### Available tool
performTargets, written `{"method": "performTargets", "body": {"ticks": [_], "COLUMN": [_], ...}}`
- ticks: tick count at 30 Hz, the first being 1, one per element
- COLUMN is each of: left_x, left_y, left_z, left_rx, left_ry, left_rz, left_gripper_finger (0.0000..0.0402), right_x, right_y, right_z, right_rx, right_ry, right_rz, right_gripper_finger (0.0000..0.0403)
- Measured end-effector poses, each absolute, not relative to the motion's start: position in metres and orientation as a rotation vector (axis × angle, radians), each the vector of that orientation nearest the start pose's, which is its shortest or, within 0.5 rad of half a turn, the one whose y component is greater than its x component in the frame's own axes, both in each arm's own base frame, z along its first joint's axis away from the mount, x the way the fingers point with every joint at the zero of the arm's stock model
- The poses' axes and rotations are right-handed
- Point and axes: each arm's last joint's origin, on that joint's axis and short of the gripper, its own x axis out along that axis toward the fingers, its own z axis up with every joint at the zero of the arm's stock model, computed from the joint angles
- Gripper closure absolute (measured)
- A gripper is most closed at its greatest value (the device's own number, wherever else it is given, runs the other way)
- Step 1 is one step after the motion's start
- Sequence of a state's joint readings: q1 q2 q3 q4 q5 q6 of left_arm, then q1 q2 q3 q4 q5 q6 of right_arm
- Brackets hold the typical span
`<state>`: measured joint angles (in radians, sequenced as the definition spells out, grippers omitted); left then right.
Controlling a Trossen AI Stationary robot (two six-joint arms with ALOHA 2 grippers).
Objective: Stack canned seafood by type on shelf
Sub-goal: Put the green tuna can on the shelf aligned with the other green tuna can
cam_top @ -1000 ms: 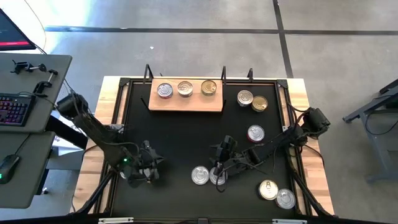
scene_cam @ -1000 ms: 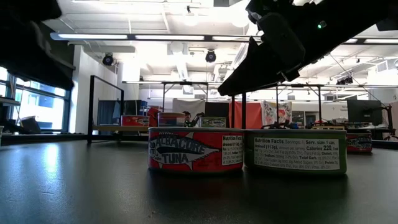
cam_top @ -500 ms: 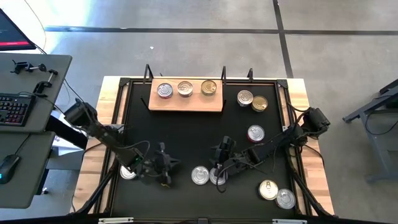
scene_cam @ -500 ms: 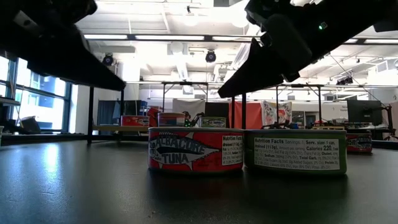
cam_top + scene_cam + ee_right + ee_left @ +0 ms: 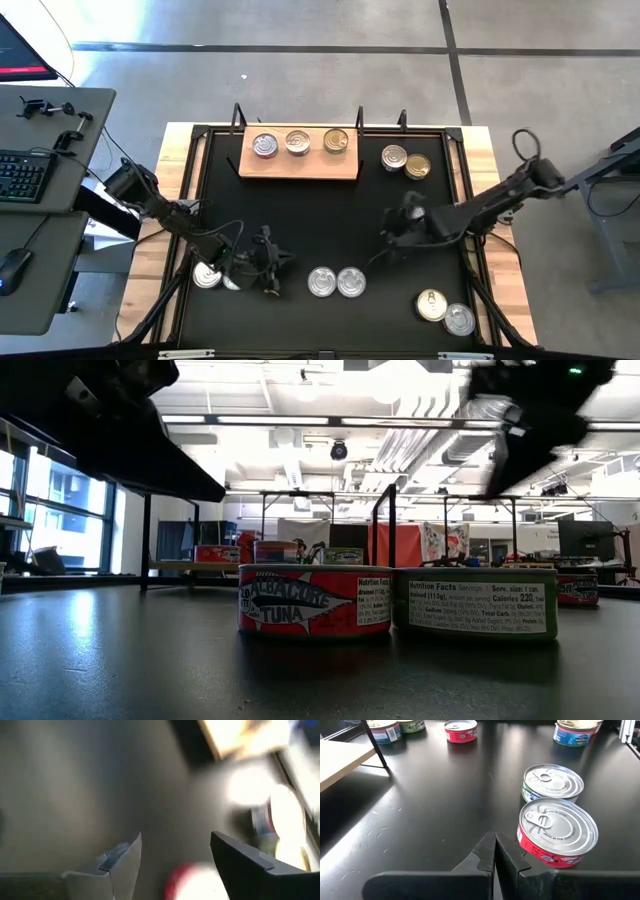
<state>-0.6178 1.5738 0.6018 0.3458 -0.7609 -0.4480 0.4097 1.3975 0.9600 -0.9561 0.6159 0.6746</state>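
The wooden shelf (image 5: pixel 298 163) lies at the table's far side and bears three tins in a row (image 5: pixel 297 142). Two tins (image 5: pixel 405 161) stand just right of it. A red-sided tin (image 5: pixel 557 832) and a green-sided tin (image 5: pixel 552 782) stand side by side near the middle (image 5: pixel 336 282). My left gripper (image 5: pixel 272 262) hangs shut just left of that pair, touching nothing (image 5: pixel 494 845). My right gripper (image 5: pixel 392 235) is open in the air over the right half (image 5: pixel 175 855). A blurred red shape (image 5: pixel 192 880) shows below its fingers.
Two tins stand at the near left beside the left arm. A gold-topped tin (image 5: pixel 431 305) and a silver-topped tin (image 5: pixel 459 319) sit at the near right corner. Black posts (image 5: pixel 239 118) rise behind the shelf. Bare black table (image 5: pixel 300 215) lies between shelf and middle pair.
My right gripper has left the spot over the green-sided tin and swung up and toward the table's right and far side; that tin stays beside the red-sided one. My left gripper has moved right toward the pair, uncovering a tin at the near left.
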Motion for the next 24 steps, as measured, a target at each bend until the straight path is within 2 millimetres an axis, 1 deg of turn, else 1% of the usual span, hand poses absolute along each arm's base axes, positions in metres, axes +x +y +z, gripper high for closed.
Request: {"method": "performTargets", "body": {"ticks": [2, 4, 6, 8, 10, 12, 13, 14, 16, 18, 20, 22, 24], "left_x": [0.241, 0.241, 0.241, 0.242, 0.242, 0.243, 0.244, 0.244, 0.246, 0.247, 0.247, 0.248, 0.248], "left_y": [-0.145, -0.145, -0.145, -0.144, -0.144, -0.143, -0.142, -0.141, -0.139, -0.137, -0.136, -0.135, -0.135], "left_z": [0.147, 0.147, 0.147, 0.148, 0.148, 0.149, 0.149, 0.149, 0.149, 0.149, 0.149, 0.149, 0.149], "left_rx": [-0.043, -0.044, -0.043, -0.048, -0.055, -0.047, -0.044, -0.044, -0.047, -0.049, -0.050, -0.051, -0.052], "left_ry": [0.439, 0.438, 0.434, 0.428, 0.420, 0.417, 0.416, 0.415, 0.415, 0.416, 0.417, 0.417, 0.417], "left_rz": [0.246, 0.247, 0.252, 0.257, 0.257, 0.259, 0.261, 0.265, 0.273, 0.280, 0.283, 0.287, 0.287], "left_gripper_finger": [0.0401, 0.0401, 0.0401, 0.0401, 0.0401, 0.0401, 0.0401, 0.0401, 0.0401, 0.0401, 0.0401, 0.0401, 0.0401], "right_x": [0.206, 0.193, 0.184, 0.178, 0.175, 0.174, 0.175, 0.176, 0.178, 0.176, 0.173, 0.168, 0.164], "right_y": [0.069, 0.057, 0.042, 0.026, 0.006, -0.016, -0.026, -0.037, -0.057, -0.074, -0.089, -0.099, -0.105], "right_z": [0.223, 0.221, 0.214, 0.202, 0.190, 0.178, 0.173, 0.168, 0.160, 0.157, 0.158, 0.158, 0.157], "right_rx": [-0.088, -0.086, -0.056, -0.015, -0.016, -0.018, 0.008, 0.041, 0.096, 0.116, 0.117, 0.121, 0.144], "right_ry": [1.166, 1.176, 1.184, 1.189, 1.176, 1.124, 1.093, 1.069, 1.055, 1.054, 1.040, 1.068, 1.094], "right_rz": [-0.596, -0.660, -0.719, -0.771, -0.834, -0.942, -0.988, -1.016, -1.004, -1.005, -1.041, -1.054, -1.020], "right_gripper_finger": [0.0171, 0.0171, 0.0171, 0.0171, 0.0171, 0.0171, 0.0171, 0.0171, 0.0171, 0.0171, 0.0171, 0.0171, 0.0173]}}
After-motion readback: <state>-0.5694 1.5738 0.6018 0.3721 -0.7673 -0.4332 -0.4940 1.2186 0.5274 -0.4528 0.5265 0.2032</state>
